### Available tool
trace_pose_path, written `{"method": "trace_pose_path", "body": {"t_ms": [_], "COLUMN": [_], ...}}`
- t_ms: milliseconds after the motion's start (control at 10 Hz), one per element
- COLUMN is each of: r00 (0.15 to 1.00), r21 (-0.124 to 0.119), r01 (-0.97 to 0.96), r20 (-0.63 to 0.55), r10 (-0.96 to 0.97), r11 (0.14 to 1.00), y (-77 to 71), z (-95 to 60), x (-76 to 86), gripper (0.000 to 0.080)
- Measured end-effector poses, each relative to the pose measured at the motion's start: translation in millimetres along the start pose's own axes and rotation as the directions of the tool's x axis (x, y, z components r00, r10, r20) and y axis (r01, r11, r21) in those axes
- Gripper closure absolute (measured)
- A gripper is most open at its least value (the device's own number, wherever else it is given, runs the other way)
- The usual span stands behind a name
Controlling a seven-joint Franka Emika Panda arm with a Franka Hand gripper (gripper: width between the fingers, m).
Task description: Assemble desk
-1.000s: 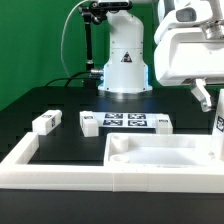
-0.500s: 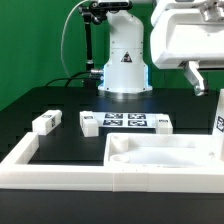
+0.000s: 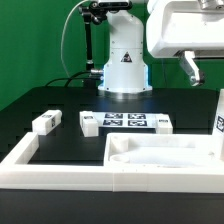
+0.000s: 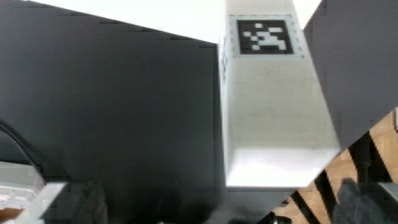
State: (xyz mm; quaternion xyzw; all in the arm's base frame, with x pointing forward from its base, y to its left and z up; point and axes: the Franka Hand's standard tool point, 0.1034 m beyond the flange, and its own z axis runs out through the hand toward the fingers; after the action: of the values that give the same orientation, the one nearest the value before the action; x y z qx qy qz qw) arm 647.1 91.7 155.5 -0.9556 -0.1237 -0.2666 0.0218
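Fingers (image 3: pixel 189 68) are held spread and empty above the upright leg (image 3: pixel 218 112), which stands at the tabletop's (image 3: pixel 165 155) end on the exterior view's right. Light, stiff, slippery plastic is expected; flat opposite sides near mid-height are best gripped.

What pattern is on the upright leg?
Black-and-white square tag on white leg; wrist view shows it best.

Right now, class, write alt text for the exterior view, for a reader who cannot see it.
The robot's claw hangs empty above an upright white leg at the exterior view's right edge. In front lies the white tabletop panel; behind it on the black table, three loose legs flank the marker board.
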Motion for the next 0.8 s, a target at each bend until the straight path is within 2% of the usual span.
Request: {"method": "trace_pose_path", "body": {"t_ms": [100, 200, 300, 500, 600, 700, 800], "r00": [1.0, 0.993, 0.984, 0.948, 0.932, 0.893, 0.887], "r21": [0.001, 0.03, 0.048, 0.078, 0.08, 0.094, 0.095], "r01": [-0.001, -0.022, -0.025, -0.049, -0.07, -0.084, -0.088], "r20": [0.005, 0.113, 0.178, 0.317, 0.36, 0.448, 0.46], "r10": [0.001, 0.018, 0.016, 0.021, 0.036, 0.033, 0.035], "r11": [1.0, 0.999, 0.999, 0.996, 0.994, 0.992, 0.992], "y": [-0.5, -7.2, -7.1, -7.6, -9.7, -10.4, -8.5], "z": [0.5, 2.6, -1.2, -3.6, -1.9, -0.1, 4.2], "x": [-0.8, -6.9, 0.7, 0.6, -2.5, -12.1, -12.0], "gripper": [0.015, 0.015, 0.015, 0.015, 0.015, 0.015, 0.015]}}
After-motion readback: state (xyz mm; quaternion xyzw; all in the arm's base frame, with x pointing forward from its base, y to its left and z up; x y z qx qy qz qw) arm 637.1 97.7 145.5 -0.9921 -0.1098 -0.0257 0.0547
